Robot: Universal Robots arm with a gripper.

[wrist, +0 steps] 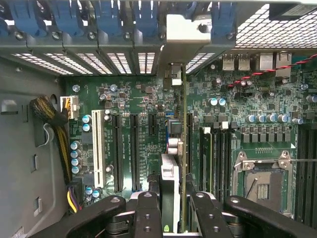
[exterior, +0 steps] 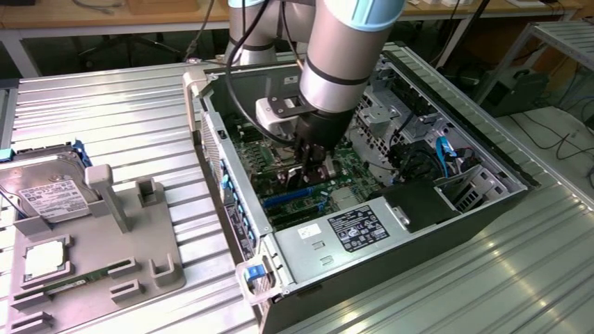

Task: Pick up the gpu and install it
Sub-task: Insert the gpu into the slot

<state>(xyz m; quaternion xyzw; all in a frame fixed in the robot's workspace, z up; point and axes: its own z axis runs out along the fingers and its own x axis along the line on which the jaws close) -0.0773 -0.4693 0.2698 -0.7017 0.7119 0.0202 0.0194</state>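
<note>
Black jaws nearest the wrist lens, clamped on the gpu (wrist: 184, 148), one on each face of the card. Card upright and edge-on inside the computer case (exterior: 408, 271), just over the motherboard (wrist: 143, 99), with the black expansion slots (wrist: 133, 148) on one side and the CPU socket (wrist: 262, 183) on the other. Silver end bracket (wrist: 185, 34) close against the case's rear wall, at a gap among the perforated slot covers (wrist: 84, 59) and below the blue latches (wrist: 109, 15). Contact between edge connector and slot: not to be told, hidden behind the card. Step in hand, by the look of it: seating the card. To do it well: hold the card square to the motherboard, line the edge connector with its slot along the whole length, guide the bracket into the gap in the case's rear wall, press straight down with even force and no rocking. Mind the red-and-black twisted wire (wrist: 267, 69) and the small capacitors (wrist: 218, 101) close by inside the case. Outside the case, on the ribbed metal surface (exterior: 121, 118): grey parts tray (exterior: 139, 264) with hard drive (exterior: 46, 191) and RAM stick (exterior: 79, 282). Writing: white label on the hard drive, black label (exterior: 357, 229) on the silver power supply at the case's near end, white print on the motherboard, none of it legible; no brand to be made out.
</note>
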